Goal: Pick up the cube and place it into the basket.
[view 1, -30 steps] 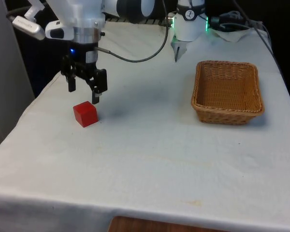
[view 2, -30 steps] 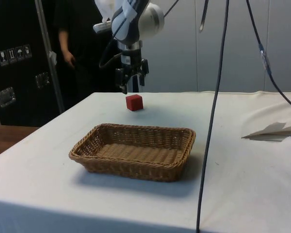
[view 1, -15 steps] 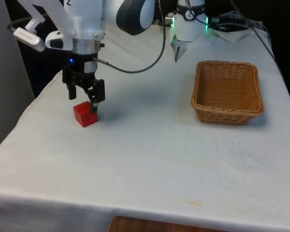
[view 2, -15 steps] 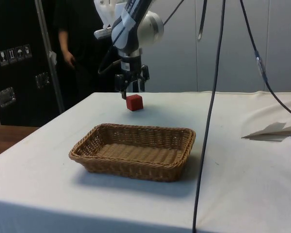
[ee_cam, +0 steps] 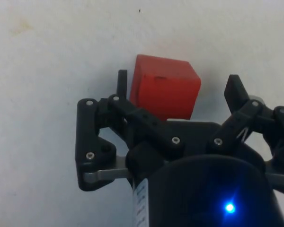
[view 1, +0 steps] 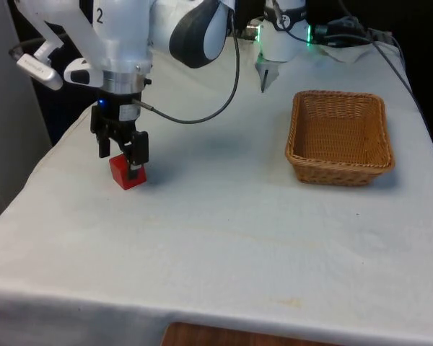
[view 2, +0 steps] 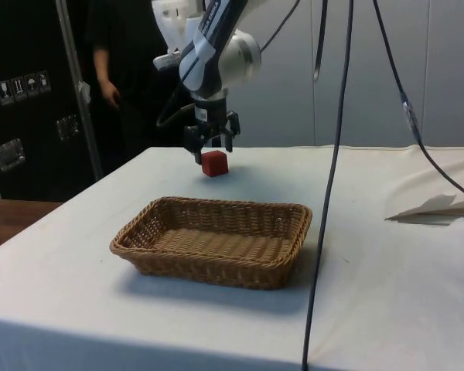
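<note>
Gripper [view 1: 120,157] down over the red cube [ee_cam: 164,92], fingers spread wide w/ cube btwn them, not yet squeezed (basket [view 1: 340,137] well off toward front view's right)

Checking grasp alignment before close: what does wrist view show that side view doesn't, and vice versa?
Wrist view alone: the gap between each finger and the red cube; one finger sits close beside the cube's face, the other stands clearly apart. Side view alone: the wicker basket on the table, nearer the camera than the cube, and a person behind. Both: the gripper open and straddling the cube, which rests on the white cloth.
</note>
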You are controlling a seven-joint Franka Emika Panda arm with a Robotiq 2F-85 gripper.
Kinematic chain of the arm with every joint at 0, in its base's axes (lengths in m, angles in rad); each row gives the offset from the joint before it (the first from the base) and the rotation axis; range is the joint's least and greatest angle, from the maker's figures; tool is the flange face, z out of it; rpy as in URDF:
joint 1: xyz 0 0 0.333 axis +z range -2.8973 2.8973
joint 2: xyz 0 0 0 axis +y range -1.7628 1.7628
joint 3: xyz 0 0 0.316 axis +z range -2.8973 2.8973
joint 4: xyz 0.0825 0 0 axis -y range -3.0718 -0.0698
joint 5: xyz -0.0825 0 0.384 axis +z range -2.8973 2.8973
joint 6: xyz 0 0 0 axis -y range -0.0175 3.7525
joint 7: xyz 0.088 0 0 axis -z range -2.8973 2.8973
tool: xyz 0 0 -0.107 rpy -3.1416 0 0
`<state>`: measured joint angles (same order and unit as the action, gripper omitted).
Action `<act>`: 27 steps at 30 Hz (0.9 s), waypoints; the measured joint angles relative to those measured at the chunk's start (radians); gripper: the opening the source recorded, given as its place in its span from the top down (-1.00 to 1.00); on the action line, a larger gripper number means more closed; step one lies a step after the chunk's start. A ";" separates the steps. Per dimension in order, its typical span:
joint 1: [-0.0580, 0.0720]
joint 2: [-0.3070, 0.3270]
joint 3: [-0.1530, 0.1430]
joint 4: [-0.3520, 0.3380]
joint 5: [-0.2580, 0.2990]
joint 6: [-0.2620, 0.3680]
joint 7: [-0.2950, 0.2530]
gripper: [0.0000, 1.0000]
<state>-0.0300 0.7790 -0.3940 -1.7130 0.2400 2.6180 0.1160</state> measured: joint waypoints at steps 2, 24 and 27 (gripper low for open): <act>-0.001 0.005 -0.001 0.003 0.002 0.001 0.003 -1.00; -0.003 0.037 -0.008 0.027 0.014 0.015 0.040 0.87; 0.000 0.027 -0.010 0.031 0.014 0.011 0.046 0.87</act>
<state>-0.0300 0.8060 -0.4040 -1.6820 0.2540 2.6290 0.1620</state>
